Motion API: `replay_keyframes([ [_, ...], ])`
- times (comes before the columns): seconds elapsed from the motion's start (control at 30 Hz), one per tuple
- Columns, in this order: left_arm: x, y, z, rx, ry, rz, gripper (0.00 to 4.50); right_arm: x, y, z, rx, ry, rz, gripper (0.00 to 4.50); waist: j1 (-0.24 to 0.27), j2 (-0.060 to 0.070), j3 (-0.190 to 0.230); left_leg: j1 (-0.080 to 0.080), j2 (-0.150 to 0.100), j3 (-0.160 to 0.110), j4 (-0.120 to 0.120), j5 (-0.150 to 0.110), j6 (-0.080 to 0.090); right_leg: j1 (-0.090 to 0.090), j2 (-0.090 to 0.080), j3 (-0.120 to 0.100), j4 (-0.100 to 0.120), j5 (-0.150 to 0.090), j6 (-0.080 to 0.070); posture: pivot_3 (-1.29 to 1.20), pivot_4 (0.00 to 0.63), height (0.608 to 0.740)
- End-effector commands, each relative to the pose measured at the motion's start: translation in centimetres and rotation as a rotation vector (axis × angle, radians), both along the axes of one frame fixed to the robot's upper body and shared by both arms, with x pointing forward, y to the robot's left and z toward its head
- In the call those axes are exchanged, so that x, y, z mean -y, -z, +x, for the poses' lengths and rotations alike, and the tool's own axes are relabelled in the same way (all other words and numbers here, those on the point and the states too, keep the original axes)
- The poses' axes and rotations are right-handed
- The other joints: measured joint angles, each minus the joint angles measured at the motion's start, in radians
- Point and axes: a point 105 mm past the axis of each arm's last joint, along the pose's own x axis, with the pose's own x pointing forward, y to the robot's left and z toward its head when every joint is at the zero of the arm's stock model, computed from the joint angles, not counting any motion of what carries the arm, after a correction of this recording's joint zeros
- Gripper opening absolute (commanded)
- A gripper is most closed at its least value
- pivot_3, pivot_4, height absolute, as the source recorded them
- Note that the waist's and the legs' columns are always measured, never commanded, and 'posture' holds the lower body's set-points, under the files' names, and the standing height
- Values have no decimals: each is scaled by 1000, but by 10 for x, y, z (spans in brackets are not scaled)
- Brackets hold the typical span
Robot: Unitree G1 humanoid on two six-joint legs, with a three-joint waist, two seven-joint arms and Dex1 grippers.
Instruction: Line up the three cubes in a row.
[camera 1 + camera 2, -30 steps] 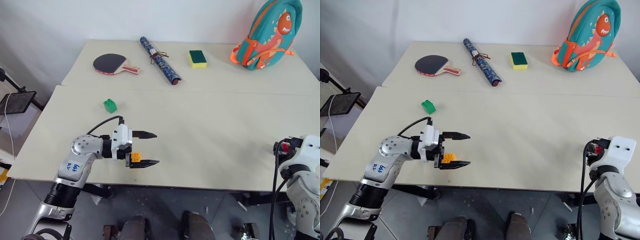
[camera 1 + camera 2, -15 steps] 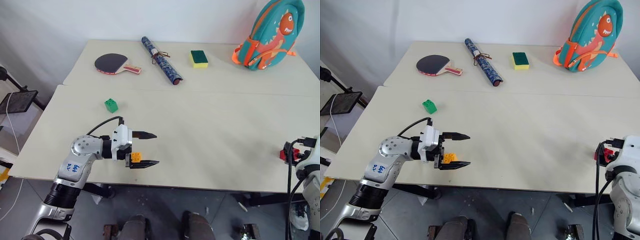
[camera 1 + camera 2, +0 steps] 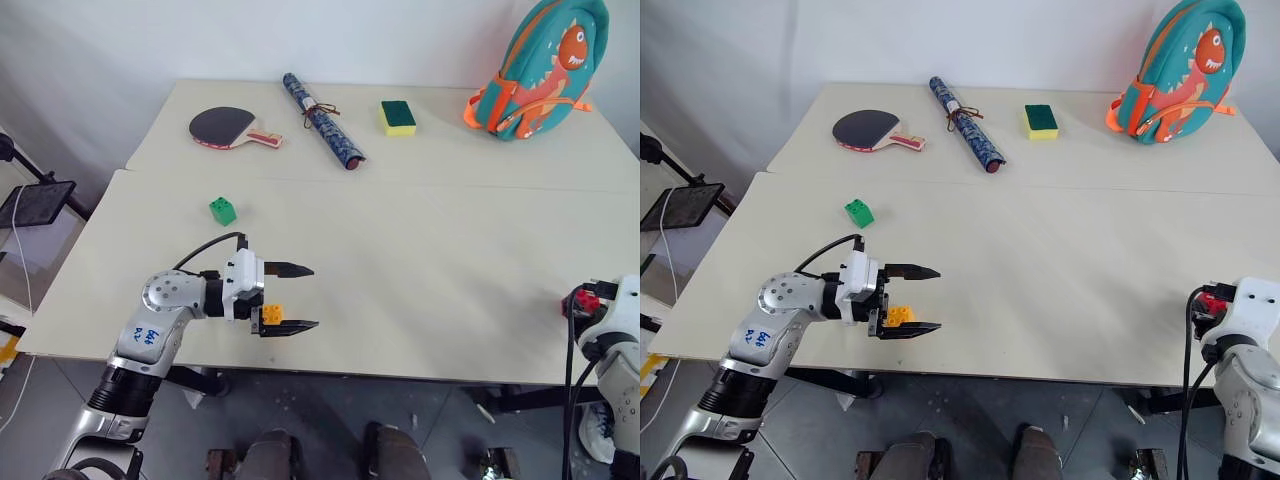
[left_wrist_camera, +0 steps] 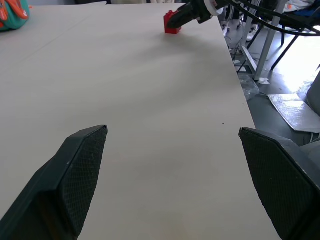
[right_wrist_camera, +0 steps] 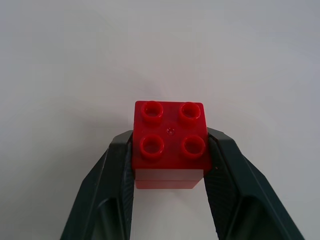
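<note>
far worktop point(image 3: 450, 150): black-and-red table-tennis paddle point(image 3: 228, 127) | blue patterned tied roll point(image 3: 321, 121) | yellow-and-green sponge point(image 3: 397, 117) | teal dinosaur backpack point(image 3: 541, 66)

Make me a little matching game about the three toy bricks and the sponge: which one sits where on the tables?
Things:
1. red brick
2. yellow-orange brick
3. green brick
4. sponge

Places:
A. on the far table, beside the backpack
B. between the fingers of the right claw
C. alone on the near table, ahead of the left claw
D. close by the open left claw

Pairs: 1-B, 2-D, 3-C, 4-A
</note>
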Motion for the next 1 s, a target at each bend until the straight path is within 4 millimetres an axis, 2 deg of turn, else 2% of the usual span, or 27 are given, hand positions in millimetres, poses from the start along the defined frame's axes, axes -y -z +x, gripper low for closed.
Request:
replay_keyframes([
  [0.03, -6, -13, -1, 59, -10, -14, 4500, -70, -42, 21, 141, -506, -33, 1503, -3, 0, 0, 0, 0, 0, 0, 0, 0, 0, 0, 0, 0, 0, 0, 0, 150, 740],
  [0.07, -8, -12, -2, 54, -14, -15, 4500, -111, -50, 16, 159, -819, -83, 1503, -7, 1, 0, 0, 1, 0, 0, 0, 0, 0, 1, 0, 0, 0, 0, 0, 150, 740],
  [0.1, -10, -11, -2, 52, -17, -14, 4500, -139, -49, 7, 153, -1072, -154, 1503, -16, 3, 2, 0, 0, 1, 0, 0, 0, 0, 1, 1, -1, 0, 0, 0, 150, 740],
  [0.13, -11, -10, -2, 50, -19, -13, 4500, -157, -44, 0, 136, -1264, -210, 1503, -22, 3, 2, 0, 0, 1, 0, 0, 0, 0, 1, 2, -2, 0, 0, 0, 150, 740],
  [0.2, -12, -8, -2, 45, -21, -10, 4500, -162, -35, 0, 94, -1385, -262, 1503, -23, 1, 2, 1, 3, 1, -1, 0, -1, 1, 4, 1, -2, 0, 0, 0, 150, 740],
  [0.33, -21, -4, -3, 30, -59, 1, 4500, -177, -21, 29, -7, -1577, -306, 1503, -24, -2, 3, 0, 4, 3, 2, -1, -1, 1, 4, 0, -2, 0, 0, 0, 150, 740],
  [0.5, -27, -3, -6, 22, -86, 5, 4500, -188, -16, 52, -22, -1677, -307, 1503, -19, -2, 3, -1, 5, 4, 2, 0, -2, 1, 5, -3, -1, 1, 0, 0, 150, 740],
  [0.83, -35, -7, -6, 25, -142, -5, 4500, -197, -4, 59, -14, -1793, -298, 1503, -25, -2, 3, -1, 7, 2, 2, -1, -4, 3, 6, -7, -1, 1, 0, 0, 150, 740],
  [1.0, -43, -12, -3, 26, -210, -74, 4500, -201, -11, 65, 29, -1780, -267, 3207, -26, -2, 3, -1, 8, 2, 2, -1, -5, 2, 7, -6, -1, 1, -1, 0, 150, 740],
])
